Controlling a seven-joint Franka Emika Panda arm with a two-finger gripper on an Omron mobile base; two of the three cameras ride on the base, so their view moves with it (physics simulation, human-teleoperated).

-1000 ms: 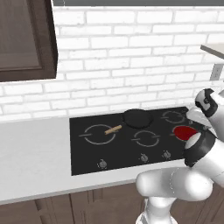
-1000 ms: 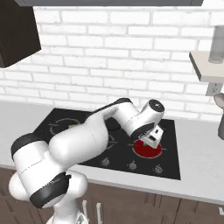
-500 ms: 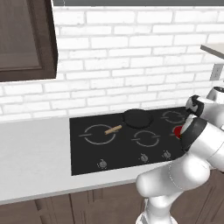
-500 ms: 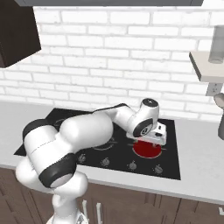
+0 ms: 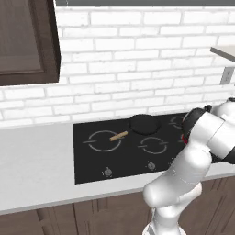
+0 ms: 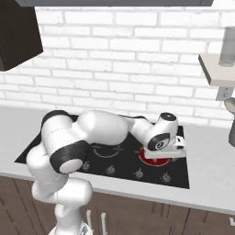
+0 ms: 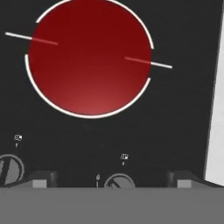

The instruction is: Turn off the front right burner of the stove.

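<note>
Below the glowing front right burner (image 7: 89, 57), a knob (image 7: 118, 181) sits between the parted jaws.
</note>
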